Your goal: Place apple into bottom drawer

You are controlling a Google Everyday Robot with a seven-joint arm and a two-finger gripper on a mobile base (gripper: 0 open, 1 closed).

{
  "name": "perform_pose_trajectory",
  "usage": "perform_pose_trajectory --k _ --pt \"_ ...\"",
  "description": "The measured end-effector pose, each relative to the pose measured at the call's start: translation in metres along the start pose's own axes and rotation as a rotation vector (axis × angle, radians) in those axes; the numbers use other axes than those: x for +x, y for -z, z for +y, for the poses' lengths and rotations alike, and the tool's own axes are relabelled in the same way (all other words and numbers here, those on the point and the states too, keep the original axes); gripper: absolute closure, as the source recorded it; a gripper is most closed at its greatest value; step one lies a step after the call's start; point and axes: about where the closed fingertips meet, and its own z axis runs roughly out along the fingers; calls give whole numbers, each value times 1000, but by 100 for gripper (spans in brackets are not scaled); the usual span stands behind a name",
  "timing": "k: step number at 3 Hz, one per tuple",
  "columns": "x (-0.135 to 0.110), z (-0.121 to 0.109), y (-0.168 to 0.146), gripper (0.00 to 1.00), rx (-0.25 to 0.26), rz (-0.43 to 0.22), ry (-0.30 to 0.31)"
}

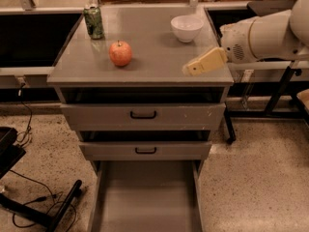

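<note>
The gripper (192, 69) is seen at the end of a white arm (263, 35) that reaches in from the right, and it is held just above the front right part of the grey cabinet top (154, 62), with nothing grasped. Whether it is parted or closed together cannot be told from this angle. The apple (120, 53) is found well to the left of the gripper, resting upright on the cabinet top, apart from everything else. Behind the gripper and slightly to its left, a white bowl (186, 28) is set near the back edge. A green drink can (93, 21) is placed farther left than the apple, at the back left corner. Below the gripper, two closed grey drawers with black handles are stacked, the upper drawer (143, 115) above the middle drawer (145, 150). Lower still, the bottom drawer (147, 197) is pulled out towards the camera, with only its flat floor shown. Black cables (34, 202) are spread on the speckled floor far to the gripper's lower left.
</note>
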Motion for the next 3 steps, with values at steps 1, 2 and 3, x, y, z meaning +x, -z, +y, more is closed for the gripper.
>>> perform_pose_trajectory --k 1,2,3 --pt "-23 2 -65 0 -58 -110 6" --pt "-43 6 -131 0 -107 -162 9" --pt "-62 26 -181 0 -175 -191 7"
